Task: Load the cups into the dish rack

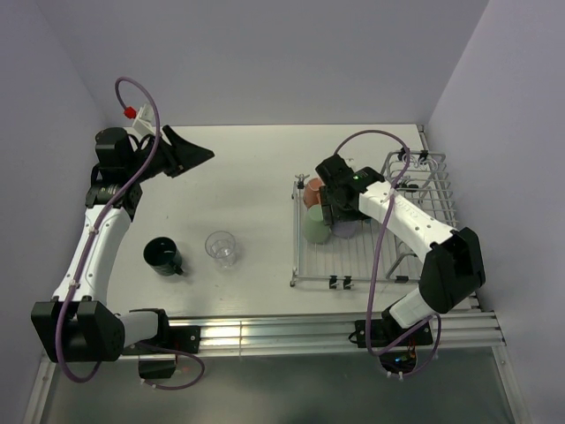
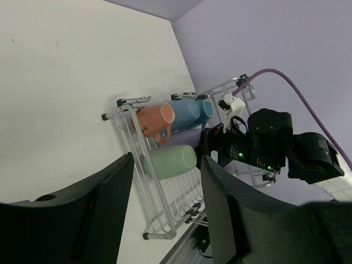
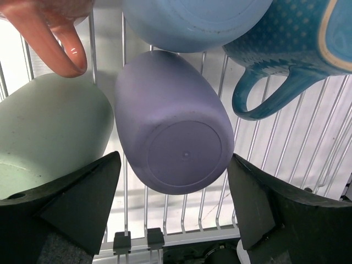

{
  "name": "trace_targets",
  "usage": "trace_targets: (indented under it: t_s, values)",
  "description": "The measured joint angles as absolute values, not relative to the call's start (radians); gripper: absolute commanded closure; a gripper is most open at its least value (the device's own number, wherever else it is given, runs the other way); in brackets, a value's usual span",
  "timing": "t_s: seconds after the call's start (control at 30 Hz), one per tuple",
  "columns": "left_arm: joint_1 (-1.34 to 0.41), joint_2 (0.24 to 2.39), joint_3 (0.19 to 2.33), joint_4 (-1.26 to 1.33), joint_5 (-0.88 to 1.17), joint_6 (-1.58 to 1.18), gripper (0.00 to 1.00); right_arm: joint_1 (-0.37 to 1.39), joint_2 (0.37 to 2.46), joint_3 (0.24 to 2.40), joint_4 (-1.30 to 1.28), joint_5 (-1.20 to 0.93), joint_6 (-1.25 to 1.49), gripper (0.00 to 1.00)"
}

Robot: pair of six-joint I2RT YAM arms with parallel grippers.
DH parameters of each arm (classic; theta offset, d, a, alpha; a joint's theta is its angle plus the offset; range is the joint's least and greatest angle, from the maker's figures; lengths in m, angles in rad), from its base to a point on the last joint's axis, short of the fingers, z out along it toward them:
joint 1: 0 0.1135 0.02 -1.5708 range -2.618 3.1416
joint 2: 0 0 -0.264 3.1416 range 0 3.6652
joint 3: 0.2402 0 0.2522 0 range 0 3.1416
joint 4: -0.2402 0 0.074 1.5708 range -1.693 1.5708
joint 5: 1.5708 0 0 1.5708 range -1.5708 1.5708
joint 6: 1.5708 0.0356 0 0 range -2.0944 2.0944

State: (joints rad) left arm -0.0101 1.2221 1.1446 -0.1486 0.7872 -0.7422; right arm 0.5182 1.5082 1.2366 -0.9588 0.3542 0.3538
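- The left gripper [image 1: 187,154] is up high over the far left of the white table [image 1: 247,168]. Its fingers are partly open and hold nothing.
- A dark green round mug [image 1: 161,254] stands on the table, near and left. A clear glass tumbler [image 1: 222,249] stands just to its right. These two are not in the rack yet.
- The silver wire dish rack [image 1: 353,265] sits on the right side of the table.
- Five cups stand upside down in the left part of the rack. At the far end are an orange mug [image 3: 60,44], a light blue mug [image 3: 192,22] and a blue dotted mug [image 3: 280,44].
- Nearer are a pale green mug [image 3: 49,126] and, right of it, a lavender mug [image 3: 176,132], which stands on the bars.
- The right gripper [image 3: 174,158] is low over the rack, with one finger on each side of the lavender mug. It is letting go of the mug.
- I think the step now is setting the lavender mug down.
- Next, I think the right arm should lift straight up without bumping the cups. Then an arm should go for the tumbler or the dark green mug.
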Motion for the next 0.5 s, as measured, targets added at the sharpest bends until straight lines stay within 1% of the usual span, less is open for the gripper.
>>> trace_targets:
  t_s: [0.3,0.4,0.5]
  values:
    - [-0.010,1.224,1.145,-0.162,0.785,-0.732,0.43,0.518,1.491,1.241,-0.965,0.359,0.361,0.14]
    - [-0.010,1.224,1.145,-0.195,0.760,-0.711,0.43,0.519,1.454,1.274,-0.995,0.371,0.372,0.14]
    - [-0.010,1.223,1.146,-0.254,0.696,-0.680,0.43,0.519,1.386,1.332,-1.016,0.392,0.384,0.11]
